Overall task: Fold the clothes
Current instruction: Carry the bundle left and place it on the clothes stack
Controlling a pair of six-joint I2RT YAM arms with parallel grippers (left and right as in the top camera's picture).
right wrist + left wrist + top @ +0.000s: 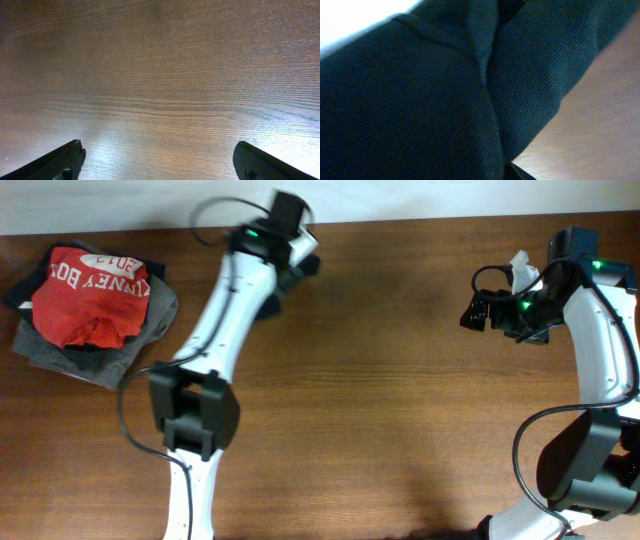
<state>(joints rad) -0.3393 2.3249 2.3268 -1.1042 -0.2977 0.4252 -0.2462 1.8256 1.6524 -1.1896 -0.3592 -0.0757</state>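
Progress: folding not begun, judging by present state. Black top (420, 100) bunched, no flat spread, no crease visible.
Location: top held above table in left gripper (298, 258). Fabric fills left wrist view, jaws hidden.
Right gripper (159, 150): jaws wide apart, empty, above wooden table (160, 75).
Containers: none in view.
Red T-shirt (90, 295) heaped on grey garment (110, 365), far-left corner, apart from top.

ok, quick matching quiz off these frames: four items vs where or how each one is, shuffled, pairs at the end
1 red T-shirt
2 grey garment
3 black top
4 right gripper

A open above the table
B on top, white lettering showing
C filling the left wrist view
D beneath the red one

Pairs: 1-B, 2-D, 3-C, 4-A
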